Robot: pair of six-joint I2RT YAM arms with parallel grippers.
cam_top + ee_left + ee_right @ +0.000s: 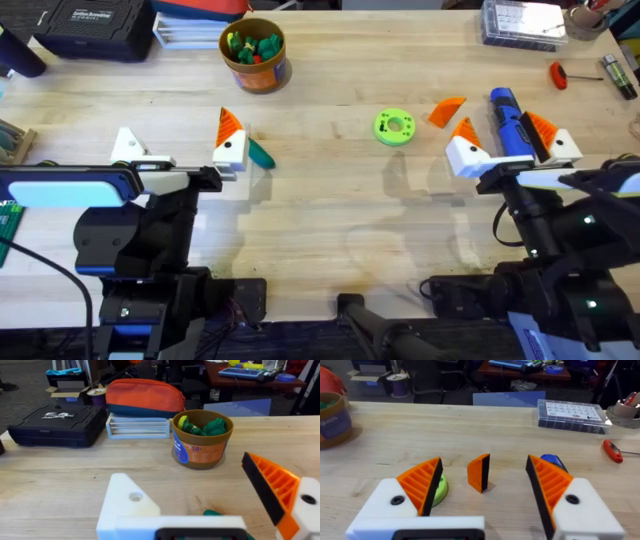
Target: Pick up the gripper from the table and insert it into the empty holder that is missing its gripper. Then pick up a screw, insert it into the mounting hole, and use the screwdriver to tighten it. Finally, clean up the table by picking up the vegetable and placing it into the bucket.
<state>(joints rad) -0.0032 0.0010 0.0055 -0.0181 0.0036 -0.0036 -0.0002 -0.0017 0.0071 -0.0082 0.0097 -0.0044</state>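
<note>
The wooden surface (330,220) lies wide and bare through its middle and near edge, leaving me open room. My right gripper (482,505) is spread wide and holds nothing; both its white bases carry orange tips. My left gripper (210,515) is spread too and empty, one finger a bare white holder (127,505) with its mounting hole showing. The bucket (254,54) stands near the far edge, left of centre. The blue screwdriver (510,125) lies beside my right gripper, long axis toward the far edge. The loose orange gripper (480,472) stands on edge between my right fingers, untouched. The teal vegetable (260,152) lies just beside my left gripper's orange-tipped finger.
</note>
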